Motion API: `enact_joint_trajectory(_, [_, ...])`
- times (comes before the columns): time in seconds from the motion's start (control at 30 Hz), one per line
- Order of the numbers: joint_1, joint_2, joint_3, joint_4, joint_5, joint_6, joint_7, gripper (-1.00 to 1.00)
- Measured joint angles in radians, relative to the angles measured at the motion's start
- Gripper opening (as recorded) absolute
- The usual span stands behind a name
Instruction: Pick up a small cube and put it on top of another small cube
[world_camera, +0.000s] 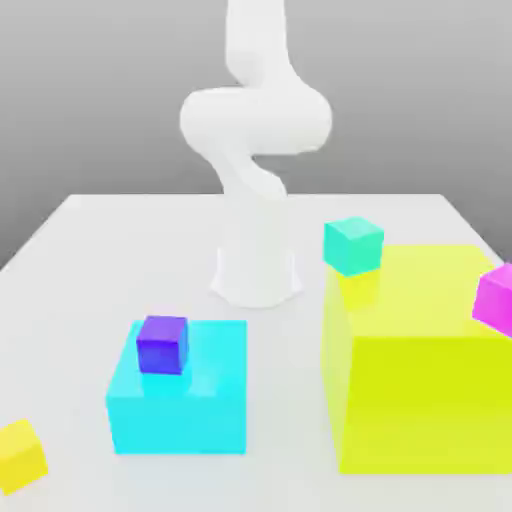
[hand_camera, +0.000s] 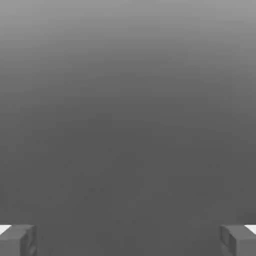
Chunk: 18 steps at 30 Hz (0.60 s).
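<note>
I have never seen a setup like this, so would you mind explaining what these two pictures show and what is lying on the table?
These are simulator renders, not photographs. The exterior view looks across a pale table at a white robot arm standing on its base at the far side.

The hand view comes from a camera on the arm's hand. The gripper has two grey fingers, here at opposite edges of the picture. They stand wide open with nothing between them, so nothing is held.

On the table sit a cyan block with a small indigo cube on top, and a huge yellow-green block at the exterior view's right. A small teal cube and a small magenta cube appear to rest on that big block. A small yellow cube lies on the table at the near left corner of the exterior view.
</note>
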<state>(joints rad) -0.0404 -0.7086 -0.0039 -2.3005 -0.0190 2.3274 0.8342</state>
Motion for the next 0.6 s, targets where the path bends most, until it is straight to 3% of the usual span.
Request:
enact_joint_trajectory(0.33, [-0.139,0.369,-0.053,-0.002,-0.06,0.11,0.125,0.0])
enact_joint_trajectory(0.6, [-0.233,0.659,-0.13,-0.004,-0.039,0.198,0.175,0.0])
